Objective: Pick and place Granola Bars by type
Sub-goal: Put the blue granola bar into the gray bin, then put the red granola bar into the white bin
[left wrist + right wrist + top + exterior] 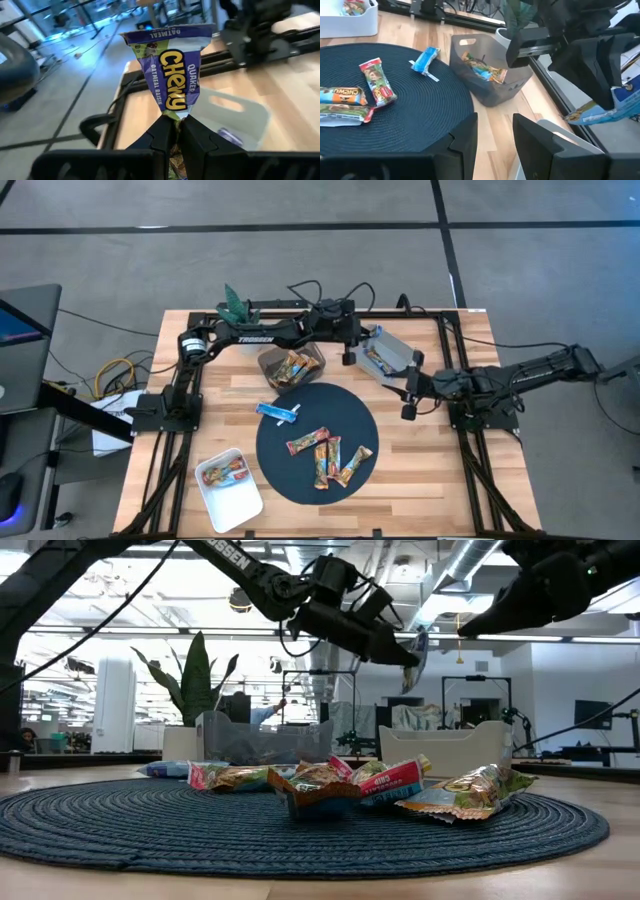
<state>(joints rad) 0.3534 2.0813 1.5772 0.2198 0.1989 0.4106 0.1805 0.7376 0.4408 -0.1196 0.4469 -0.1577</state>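
My left gripper (350,352) is shut on a purple-and-white Chewy granola bar (172,70), held above a grey bin (397,352) at the table's far right. The bin also shows in the left wrist view (235,107). In the low view the bar (421,646) hangs past the fingertips. My right gripper (408,405) is open and empty, just near of that bin. Several orange and red bars (325,455) lie on the round dark mat (300,475). A blue bar (278,412) lies on the mat's far left edge. My left gripper pinches the bar around its middle between its two fingers. The rest of the wrapper sticks out beyond the fingertips. The fingers slant down toward the table's right. The bar is lifted clear, over the grey bin.
A second grey bin (290,367) holding several bars stands at the far middle, next to a small plant (236,305). A white tray (228,492) with bars sits at the near left. A black frame runs along the table's edges.
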